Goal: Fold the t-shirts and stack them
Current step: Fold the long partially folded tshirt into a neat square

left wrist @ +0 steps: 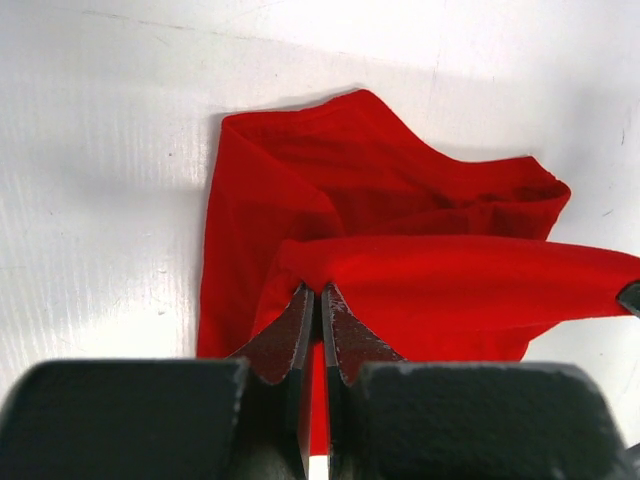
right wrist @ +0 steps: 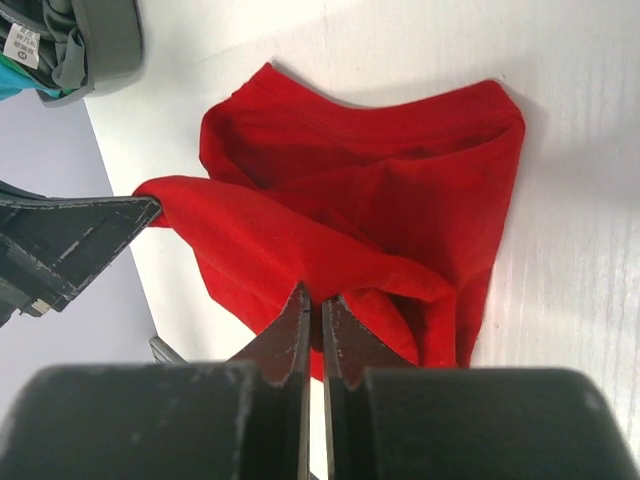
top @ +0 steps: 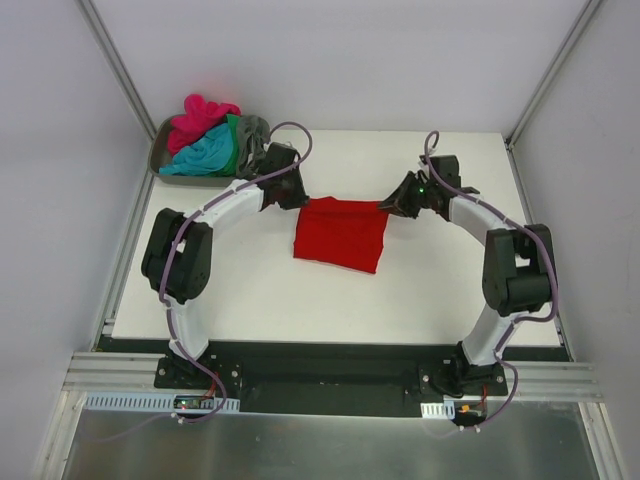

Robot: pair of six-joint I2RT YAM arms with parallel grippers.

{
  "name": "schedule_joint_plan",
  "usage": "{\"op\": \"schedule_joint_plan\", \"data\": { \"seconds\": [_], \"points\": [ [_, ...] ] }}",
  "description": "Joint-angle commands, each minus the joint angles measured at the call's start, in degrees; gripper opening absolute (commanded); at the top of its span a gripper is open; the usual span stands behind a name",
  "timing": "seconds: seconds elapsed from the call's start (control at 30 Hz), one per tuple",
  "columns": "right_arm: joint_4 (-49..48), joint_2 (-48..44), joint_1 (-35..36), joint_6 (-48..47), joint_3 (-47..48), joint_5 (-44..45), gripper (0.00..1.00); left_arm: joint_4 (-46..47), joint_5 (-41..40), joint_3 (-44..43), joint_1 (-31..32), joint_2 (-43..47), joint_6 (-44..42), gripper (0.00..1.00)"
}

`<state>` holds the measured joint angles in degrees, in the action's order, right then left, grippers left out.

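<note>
White bench (top: pixel 420 300); red t-shirt (top: pixel 340 235) mid-bench, partly folded. Far edge lifted, one corner clamped in closed left fingers (left wrist: pixel 293 335), other in closed right fingers (right wrist: pixel 345 340). Risks: thin cloth slipping free under uneven pull; sagging middle skewing the fold.

Top view: at the table's (top: pixel 420 300) far left corner, the left arm (top: pixel 240 205) hides part of the grey t-shirt (top: pixel 252 130) and the tray (top: pixel 195 180). Right wrist view: the tray is cropped by the top edge — a garment label (right wrist: pixel 22 45) is too small to read.
</note>
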<state>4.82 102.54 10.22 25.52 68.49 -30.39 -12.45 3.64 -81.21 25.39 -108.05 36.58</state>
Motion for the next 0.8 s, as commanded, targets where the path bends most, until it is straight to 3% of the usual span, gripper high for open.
{"op": "schedule_joint_plan", "data": {
  "seconds": [0.0, 0.1, 0.17, 0.23, 0.3, 0.4, 0.43, 0.47, 0.53, 0.63, 0.77],
  "points": [
    [-3.06, -5.42, -0.64, 0.5, -1.69, 1.73, 0.02, 1.55, 2.34, -1.23, -0.51, 1.0, -1.6, 0.0],
    [-2.97, -4.81, -0.9, 1.37, -1.96, 2.35, 0.04, 1.46, 2.51, -1.58, -0.51, 0.12, -1.68, 0.0],
    [-2.97, -4.02, -1.16, 2.25, -1.96, 2.7, 0.14, 1.55, 2.69, -1.85, -0.51, -0.41, -1.86, 0.08],
    [-2.89, -3.49, -1.25, 2.43, -1.34, 3.23, 0.29, 1.46, 2.34, -1.76, -0.51, -0.32, -2.3, 0.27],
    [-1.84, -3.75, -1.43, 2.08, -0.64, 4.11, 0.31, 1.46, 2.6, -1.93, -0.51, 0.29, -3.17, 0.53],
    [1.76, -7.08, -1.25, -0.37, -0.2, 8.58, 0.63, 1.46, 3.39, -1.41, -0.51, 2.66, -4.76, 0.8],
    [2.64, -8.92, -0.99, -1.34, -0.72, 10.42, 0.66, 1.46, 3.04, -0.8, -0.51, 3.89, -5.11, 0.93],
    [3.26, -10.5, -0.9, -2.57, -1.16, 11.75, 0.69, 1.46, 2.61, -0.01, -0.51, 5.2, -5.29, 0.99],
    [3.79, -13.93, -0.47, -4.07, -2.65, 12.81, 0.76, 1.55, 2.16, 1.57, -0.51, 7.84, -5.55, 0.99],
    [3.79, -16.76, 0.76, -6.44, -4.41, 11.77, 0.96, 1.99, 4.96, 4.82, -0.43, 11.18, -5.55, 0.99],
    [3.97, -15.89, 3.84, -8.47, -3.54, 7.9, 0.96, 8.38, 13.99, 12.81, 0.71, 15.14, -5.38, 0.99]
  ]
}}
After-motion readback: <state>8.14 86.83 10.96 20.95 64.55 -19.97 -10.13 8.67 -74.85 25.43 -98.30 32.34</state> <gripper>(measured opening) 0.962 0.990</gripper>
